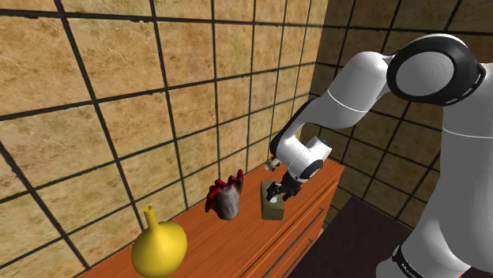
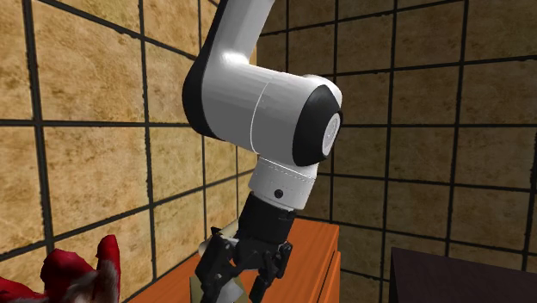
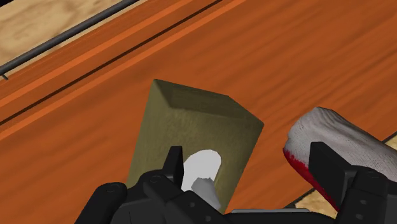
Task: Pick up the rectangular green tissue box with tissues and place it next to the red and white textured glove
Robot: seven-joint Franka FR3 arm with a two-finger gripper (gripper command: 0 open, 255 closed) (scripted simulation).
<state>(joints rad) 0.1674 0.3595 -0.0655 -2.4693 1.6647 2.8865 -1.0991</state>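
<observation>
Glossy white arm (image 1: pixel 359 91) of rounded links, with black joint caps (image 1: pixel 433 69) and a boxy all-black hand (image 2: pixel 245 271).

Yellow gourd-shaped vase (image 1: pixel 159 247) on orange wooden cabinet (image 1: pixel 237 245), tan tiled wall (image 1: pixel 118 79) behind

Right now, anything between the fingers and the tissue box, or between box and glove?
Nothing visible. The open black fingers hang directly above the olive-green rectangular tissue box; only bare orange wooden top separates it from the red and white glove.
</observation>
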